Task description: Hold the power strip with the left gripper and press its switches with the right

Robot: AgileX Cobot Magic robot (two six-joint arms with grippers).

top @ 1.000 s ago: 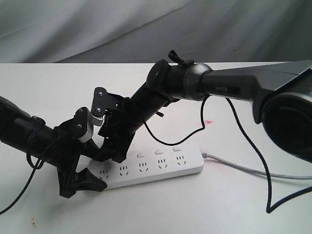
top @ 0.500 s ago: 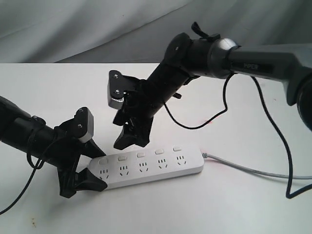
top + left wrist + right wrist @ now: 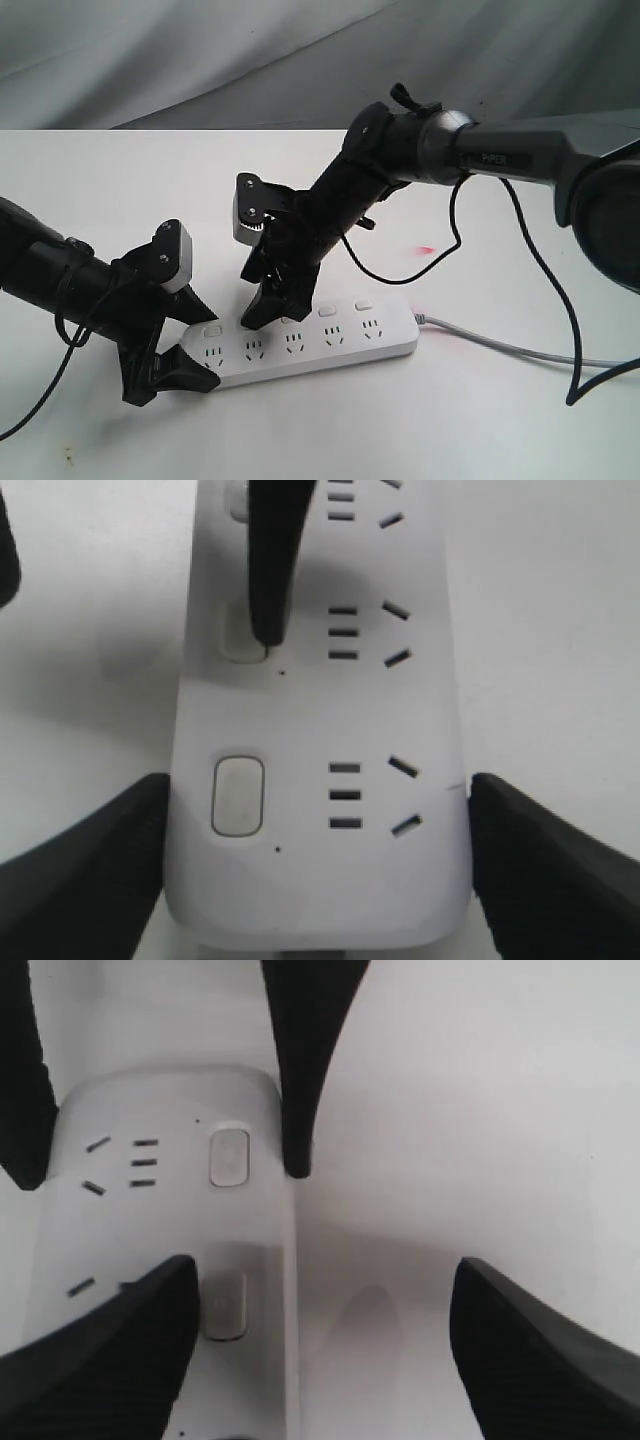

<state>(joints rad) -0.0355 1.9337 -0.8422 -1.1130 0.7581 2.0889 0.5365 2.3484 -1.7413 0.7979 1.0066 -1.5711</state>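
Half a second ago the right claw hung lifted clear above the strip; now that black two-jaw claw on the grey lettered arm (image 3: 275, 305) is down again, its jaws spread wide and holding nothing. One of its fingers (image 3: 266, 570) appears to rest its tip on the second of the five small white rectangular rocker switches (image 3: 327, 311), counted from the held end, while the other finger hangs off the strip's edge over the white table (image 3: 450, 420). Across from it, the black two-jaw claw of the all-black left arm (image 3: 195, 345) is clamped across the rounded end of the long white plastic power strip (image 3: 340, 345), one jaw against each long side, with the first switch (image 3: 238, 795) lying between those jaws. From there the strip lies flat on the table and runs out under the right claw, its thin grey cord (image 3: 500, 345) leaving the far end. As a judgement, the holding half of the task is in place and the pressing is about at its second switch. Whether the first switch has been flipped cannot be read from its look, and the three switches beyond the right claw, away from the held end, seem left to do
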